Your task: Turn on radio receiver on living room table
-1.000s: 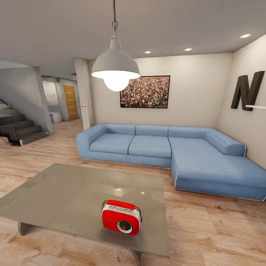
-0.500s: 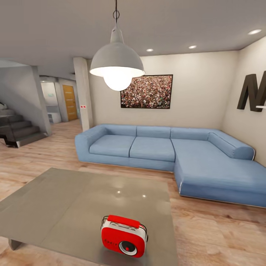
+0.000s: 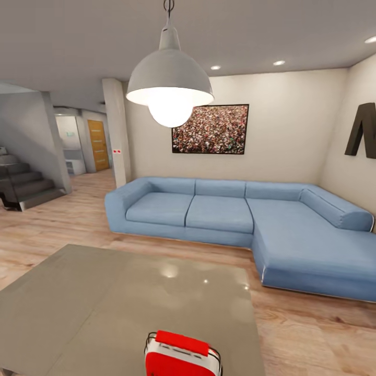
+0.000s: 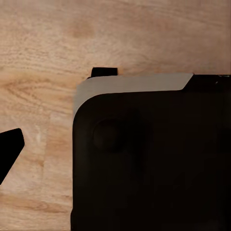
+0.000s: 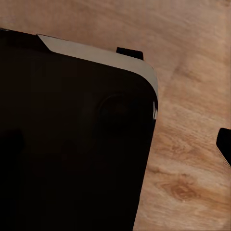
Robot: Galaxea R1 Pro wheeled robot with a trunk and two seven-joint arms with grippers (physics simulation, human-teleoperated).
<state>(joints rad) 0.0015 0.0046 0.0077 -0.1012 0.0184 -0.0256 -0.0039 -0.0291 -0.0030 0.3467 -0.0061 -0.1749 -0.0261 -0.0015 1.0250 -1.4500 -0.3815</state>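
The red radio receiver (image 3: 180, 355) stands on the near part of the table (image 3: 120, 292). The head view's lower edge cuts it off, so I see just its red top, white stripe and thin wire handle. The table's glossy grey top in two panels spreads ahead and to the left. In the left wrist view, a black fingertip (image 4: 9, 151) juts over the wood floor beside the robot's dark base (image 4: 149, 163). The right wrist view has a similar black fingertip (image 5: 224, 144) beside the dark base (image 5: 72, 144). Whether either gripper is open or shut is unclear.
A blue L-shaped sofa (image 3: 235, 214) runs behind the table and down the right. A grey dome lamp (image 3: 169, 86) hangs over the table, and a crowd picture (image 3: 210, 129) is on the back wall. Stairs (image 3: 26, 183) and a doorway (image 3: 98, 145) lie far left.
The camera has come closer to the table, so the radio has slid down to the view's lower edge and looks larger. Nothing in the room itself has moved.
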